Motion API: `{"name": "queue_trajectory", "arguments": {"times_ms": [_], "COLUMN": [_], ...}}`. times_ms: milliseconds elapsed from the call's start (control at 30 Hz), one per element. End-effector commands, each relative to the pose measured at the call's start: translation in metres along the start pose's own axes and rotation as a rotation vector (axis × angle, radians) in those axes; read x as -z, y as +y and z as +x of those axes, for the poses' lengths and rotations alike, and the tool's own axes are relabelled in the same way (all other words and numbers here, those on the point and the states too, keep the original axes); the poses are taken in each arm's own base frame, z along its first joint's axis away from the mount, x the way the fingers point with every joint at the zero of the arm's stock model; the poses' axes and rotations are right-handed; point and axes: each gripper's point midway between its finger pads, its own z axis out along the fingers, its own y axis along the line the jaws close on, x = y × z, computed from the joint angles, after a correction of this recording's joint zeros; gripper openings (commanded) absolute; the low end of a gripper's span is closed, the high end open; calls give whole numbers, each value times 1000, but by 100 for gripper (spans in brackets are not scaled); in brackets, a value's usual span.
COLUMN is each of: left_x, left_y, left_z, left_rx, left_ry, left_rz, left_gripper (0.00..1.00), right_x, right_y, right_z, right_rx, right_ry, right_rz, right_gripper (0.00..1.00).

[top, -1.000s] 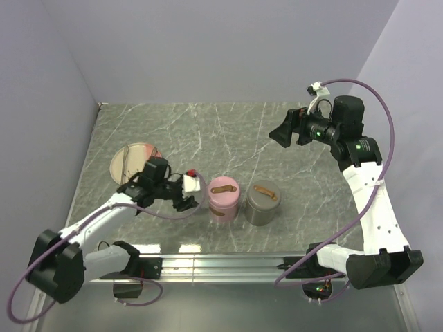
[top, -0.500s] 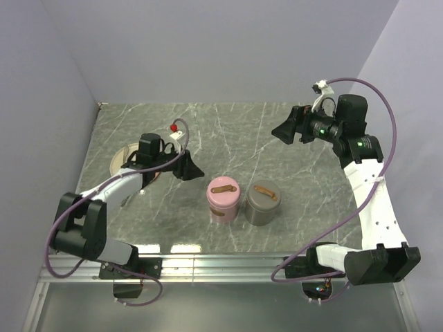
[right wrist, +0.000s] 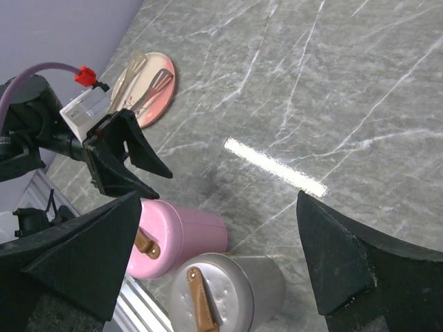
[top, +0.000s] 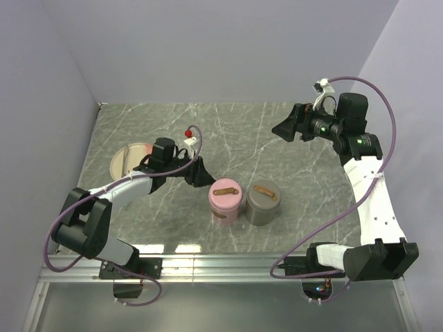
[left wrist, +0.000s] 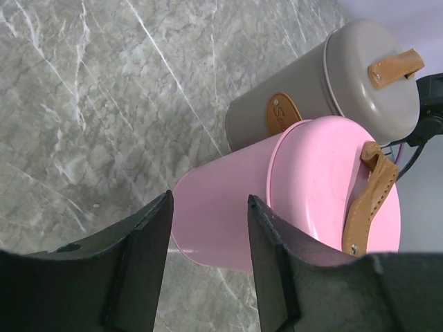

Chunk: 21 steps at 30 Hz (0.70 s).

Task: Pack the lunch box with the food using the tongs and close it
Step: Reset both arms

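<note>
The lunch box shows as two round lidded tins with brown straps, one pink (top: 225, 200) (left wrist: 311, 194) (right wrist: 176, 238) and one grey (top: 263, 202) (left wrist: 346, 83) (right wrist: 228, 290), standing side by side. My left gripper (top: 199, 173) (left wrist: 210, 200) is low, just left of the pink tin, open, with nothing between its fingers. Silver tongs (top: 124, 159) (right wrist: 149, 86) lie on a pink plate (top: 138, 149) (right wrist: 163, 104) at the far left. I cannot make out the food. My right gripper (top: 282, 129) (right wrist: 218, 197) hangs wide open above the table's right part.
The left wall runs close behind the plate. The metal rail (top: 228, 263) with both arm bases lines the near edge, just in front of the tins. My left arm's purple cable (top: 190, 131) loops above its wrist.
My left arm has swung up from the near left and round, its gripper now pointing at the pink tin's left side. The right arm has hardly moved.
</note>
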Motion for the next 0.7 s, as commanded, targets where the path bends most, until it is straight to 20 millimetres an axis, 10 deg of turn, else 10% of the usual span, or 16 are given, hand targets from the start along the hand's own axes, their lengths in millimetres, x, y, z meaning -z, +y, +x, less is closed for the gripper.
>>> {"name": "queue_trajectory", "arguments": {"times_ms": [0,167,367,433,500,667], "left_x": [1,15,63,82,95,138], "left_y": [-5,18,47,52,52,72], "left_z": [-1,-19,-92,-104,-121,-160], "left_rx": [-13,14,-62,-66,-88,-69], "left_ry": [-3,-48,-128,-155,-178,-166], "left_rz": [9,-86,-261,-318,-351,-523], "left_gripper": [53,56,63,67,98,99], "right_x": [4,7,9,12,13,18], "right_y": [4,2,-10,-26,-34,-60], "right_z": [-17,-15,-5,-2,4,24], "right_rx": [29,45,62,42,34,30], "right_ry": [-50,-50,-3,6,21,54], "right_rz": [-13,5,64,116,139,243], "right_gripper": [100,100,100,100,100,100]}}
